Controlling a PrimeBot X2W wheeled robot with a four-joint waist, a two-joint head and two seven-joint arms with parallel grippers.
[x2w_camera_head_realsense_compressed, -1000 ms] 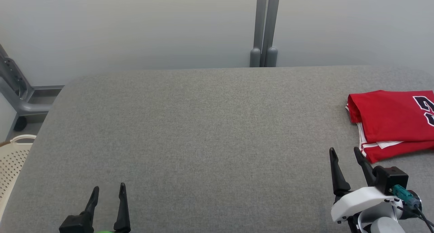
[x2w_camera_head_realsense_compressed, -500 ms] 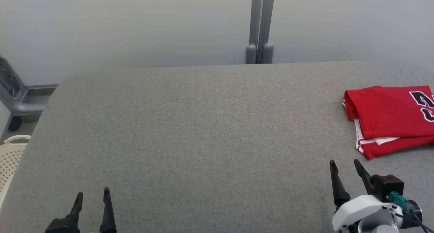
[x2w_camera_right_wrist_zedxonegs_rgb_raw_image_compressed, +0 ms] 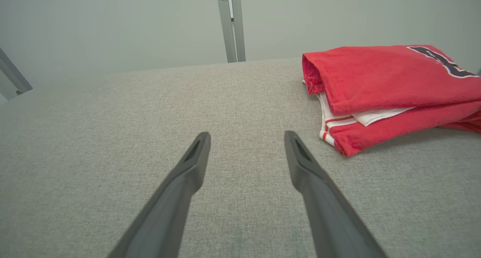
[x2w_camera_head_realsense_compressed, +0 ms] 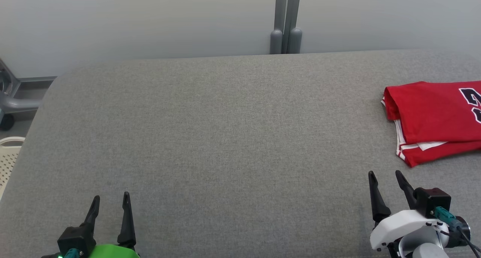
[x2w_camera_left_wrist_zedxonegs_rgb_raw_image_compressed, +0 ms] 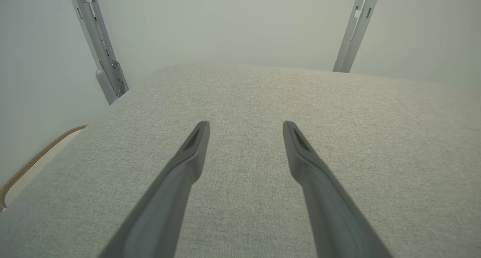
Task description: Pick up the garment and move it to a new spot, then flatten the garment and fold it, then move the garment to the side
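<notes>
Head view first: over the last second the whole picture has slid, and the far edge of the grey table point(x2w_camera_head_realsense_compressed: 225, 130) now rides higher in frame. That means the camera moved, not the things. The red garment point(x2w_camera_head_realsense_compressed: 432, 115) lies at the table's right end, folded into a neat stack with white trim showing between its layers and a dark number on top. Against the table it has not budged. A grey post point(x2w_camera_head_realsense_compressed: 285, 21) stands just behind the table's far edge, and a pale perforated basket point(x2w_camera_head_realsense_compressed: 7, 156) sits off the table's left end. The 2 grippers hang over the table's near edge, the right gripper point(x2w_camera_head_realsense_compressed: 384, 173) just short of the garment and the left gripper point(x2w_camera_head_realsense_compressed: 111, 196) towards the other end. Both have their jaws spread wide and empty, as before. My read is that folding and setting aside look finished, with the arms drawn back to rest.
</notes>
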